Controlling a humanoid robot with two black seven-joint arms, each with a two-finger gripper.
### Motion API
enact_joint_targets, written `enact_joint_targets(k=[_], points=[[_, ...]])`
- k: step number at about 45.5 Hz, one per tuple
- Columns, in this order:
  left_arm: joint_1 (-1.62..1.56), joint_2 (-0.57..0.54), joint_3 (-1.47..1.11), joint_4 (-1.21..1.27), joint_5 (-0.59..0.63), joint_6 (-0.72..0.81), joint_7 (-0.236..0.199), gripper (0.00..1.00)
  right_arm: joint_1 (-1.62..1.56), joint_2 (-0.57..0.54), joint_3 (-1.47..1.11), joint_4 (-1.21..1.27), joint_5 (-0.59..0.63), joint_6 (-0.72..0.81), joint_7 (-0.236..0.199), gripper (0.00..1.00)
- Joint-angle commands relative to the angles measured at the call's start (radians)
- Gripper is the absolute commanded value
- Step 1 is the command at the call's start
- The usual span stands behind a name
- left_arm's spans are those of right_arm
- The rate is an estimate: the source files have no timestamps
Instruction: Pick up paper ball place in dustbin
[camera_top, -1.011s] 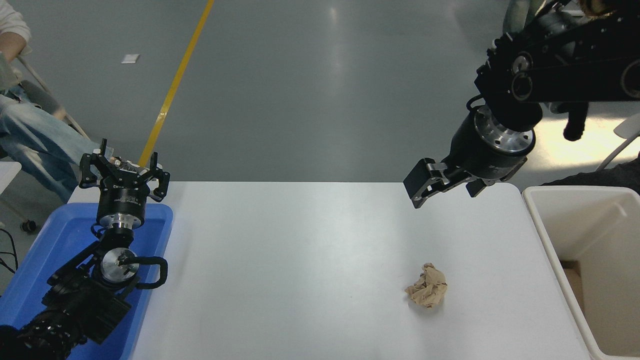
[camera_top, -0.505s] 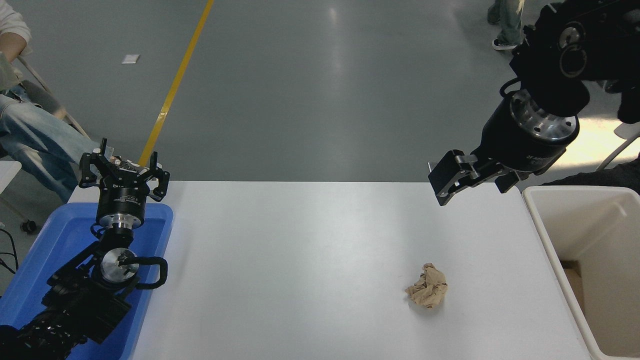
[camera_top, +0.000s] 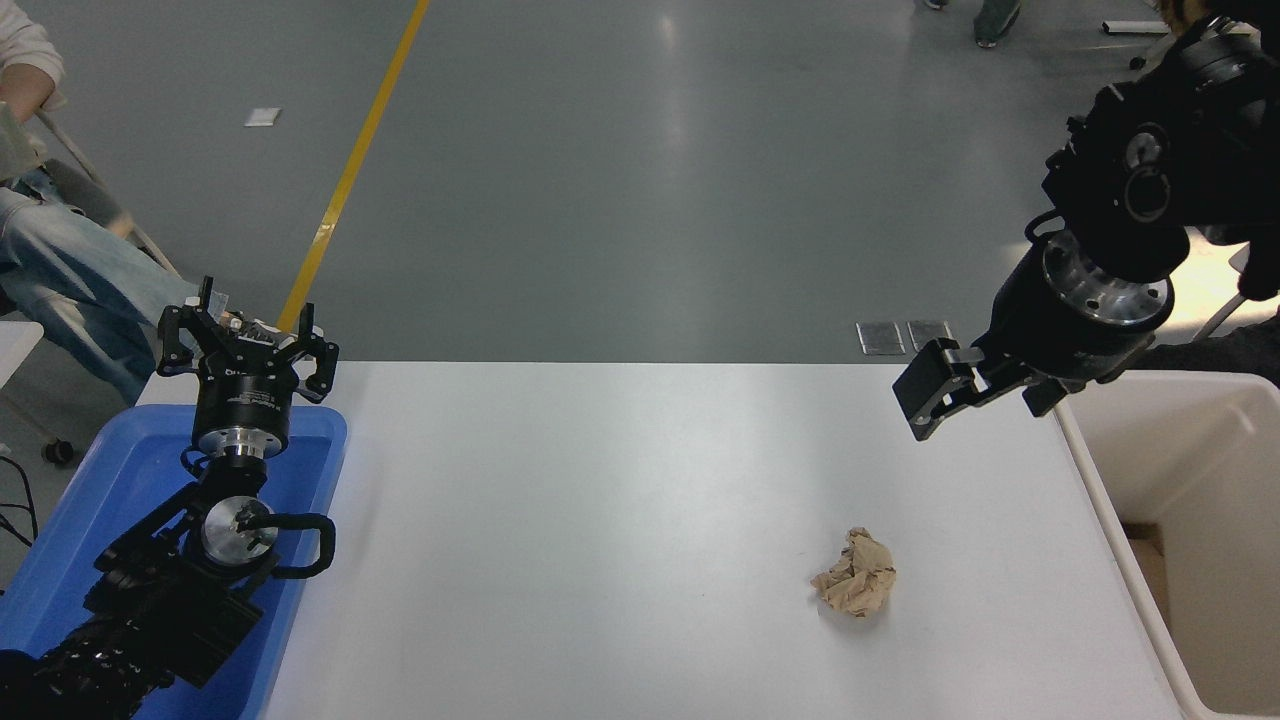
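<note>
The paper ball (camera_top: 855, 586), a crumpled tan wad, lies on the white table (camera_top: 620, 520) toward its front right. The cream-white dustbin (camera_top: 1120, 545) stands off the table's right edge, its rim partly behind my right arm. My right gripper (camera_top: 985, 405) hangs in the air over the table's far right corner, beside the dustbin's rim, well beyond and to the right of the ball. It is open and holds nothing. My left gripper (camera_top: 245, 345) is parked open over the blue tray at the left.
A shallow blue tray (camera_top: 120, 480) sits at the table's left end under the left arm. A seated person's legs (camera_top: 70, 280) show at the far left. Brown cardboard (camera_top: 1150, 560) lies inside the dustbin. Grey floor with a yellow line (camera_top: 350, 170) lies beyond the table.
My right gripper has swung to the right and slightly down, from over the table's far edge to beside the dustbin's rim. The paper ball and the left arm have not moved.
</note>
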Motion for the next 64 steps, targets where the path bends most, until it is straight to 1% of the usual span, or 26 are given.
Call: enact_joint_targets(k=[1, 7, 13, 16, 23, 32, 39, 48, 51, 55, 56, 57, 58, 60, 61, 63, 64], points=[[0.001, 0.000, 0.000, 0.000, 0.000, 0.001, 0.000, 0.99, -0.203, 0.005, 0.038, -0.050, -0.005, -0.114, 0.000, 0.98], [0.000, 0.000, 0.000, 0.000, 0.000, 0.001, 0.000, 0.99, -0.350, 0.008, 0.105, -0.116, -0.005, -0.172, 0.000, 0.98], [0.000, 0.000, 0.000, 0.000, 0.000, 0.000, 0.000, 0.99, -0.487, 0.025, 0.191, -0.205, -0.006, -0.190, 0.000, 0.99], [0.000, 0.000, 0.000, 0.000, 0.000, 0.001, 0.000, 0.99, -0.548, 0.053, 0.225, -0.253, -0.014, -0.206, 0.000, 0.99], [0.000, 0.000, 0.000, 0.000, 0.000, 0.000, 0.000, 0.99, -0.699, 0.108, 0.259, -0.356, -0.121, -0.304, 0.000, 0.99], [0.000, 0.000, 0.000, 0.000, 0.000, 0.000, 0.000, 0.99, -0.815, 0.131, 0.293, -0.428, -0.156, -0.313, -0.006, 0.99], [0.001, 0.000, 0.000, 0.000, 0.000, 0.000, 0.000, 0.99, -0.894, 0.146, 0.294, -0.498, -0.268, -0.351, -0.017, 0.98], [0.000, 0.000, 0.000, 0.000, 0.000, 0.000, 0.000, 0.99, -0.927, 0.152, 0.308, -0.509, -0.288, -0.365, -0.025, 0.96], [0.000, 0.000, 0.000, 0.000, 0.000, 0.000, 0.000, 0.99, -0.934, 0.157, 0.308, -0.517, -0.289, -0.367, -0.025, 0.92], [0.000, 0.000, 0.000, 0.000, 0.000, 0.000, 0.000, 0.99, -0.941, 0.162, 0.308, -0.525, -0.290, -0.374, -0.025, 0.81], [0.000, 0.000, 0.000, 0.000, 0.000, 0.000, 0.000, 0.99, -0.941, 0.163, 0.308, -0.526, -0.290, -0.377, -0.025, 0.77], [0.000, 0.000, 0.000, 0.001, 0.000, 0.000, 0.000, 0.99, -0.941, 0.165, 0.308, -0.526, -0.290, -0.382, -0.025, 0.71], [0.000, 0.000, 0.000, 0.000, 0.000, 0.000, 0.000, 0.99, -0.941, 0.165, 0.308, -0.526, -0.290, -0.384, -0.025, 0.61], [0.000, 0.000, 0.000, 0.000, 0.000, 0.000, 0.000, 0.99, -0.941, 0.166, 0.308, -0.528, -0.290, -0.390, -0.025, 0.40], [0.000, 0.000, 0.000, 0.000, 0.000, 0.000, 0.000, 0.99, -0.941, 0.166, 0.308, -0.529, -0.292, -0.391, -0.025, 0.33], [0.000, 0.000, 0.000, 0.000, 0.000, 0.000, 0.000, 0.99, -0.938, 0.166, 0.308, -0.529, -0.292, -0.390, -0.025, 0.30], [0.000, 0.000, 0.000, 0.000, 0.000, 0.000, 0.000, 0.99, -0.937, 0.166, 0.308, -0.529, -0.292, -0.390, -0.025, 0.25]])
